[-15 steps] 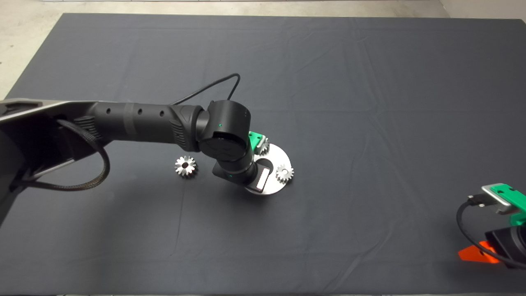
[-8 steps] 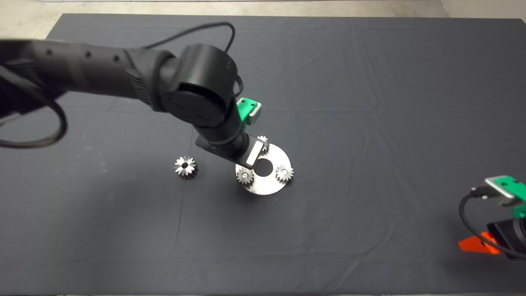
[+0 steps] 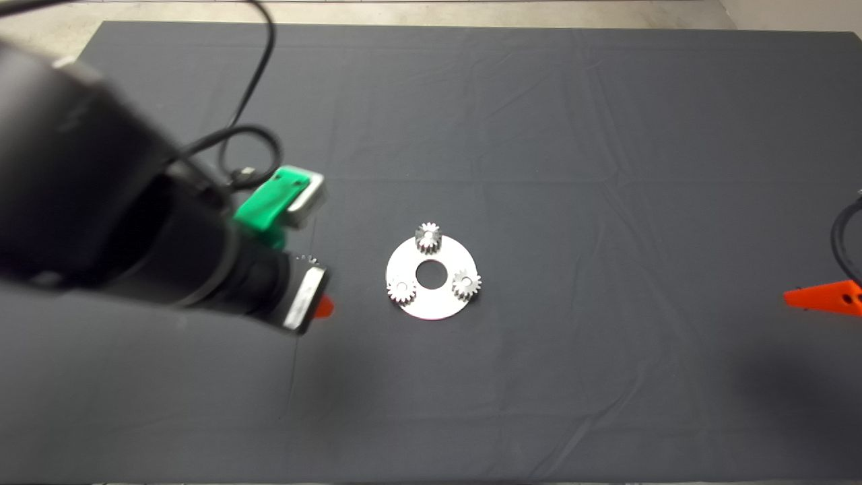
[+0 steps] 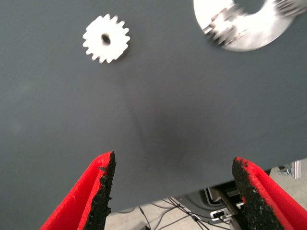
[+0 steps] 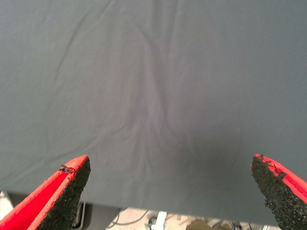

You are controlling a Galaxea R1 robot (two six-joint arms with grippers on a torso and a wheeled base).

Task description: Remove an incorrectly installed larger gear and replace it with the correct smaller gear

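Observation:
A round silver plate [image 3: 438, 306] lies mid-mat with three small short-toothed gears on it. The smaller gear [image 3: 401, 289] sits at the plate's near-left spot, with like gears at the back [image 3: 427, 237] and near right [image 3: 466, 284]. The larger gear [image 4: 106, 38], with long pointed teeth, lies loose on the mat left of the plate [image 4: 249, 33]. In the head view my raised left arm [image 3: 135, 229] hides nearly all of it. My left gripper [image 4: 174, 158] hangs open and empty above the mat, short of the larger gear. My right gripper [image 5: 171, 158] is open over bare mat at the right edge.
The dark mat [image 3: 572, 168] covers the table. Only one red finger [image 3: 825, 298] of the right gripper shows at the head view's right edge. Past the mat's edge, floor and cables [image 4: 182, 211] appear in the left wrist view.
My left arm has risen and pulled back left off the plate, leaving a small gear at its near-left spot. It now covers the larger gear. My right gripper has slid further right.

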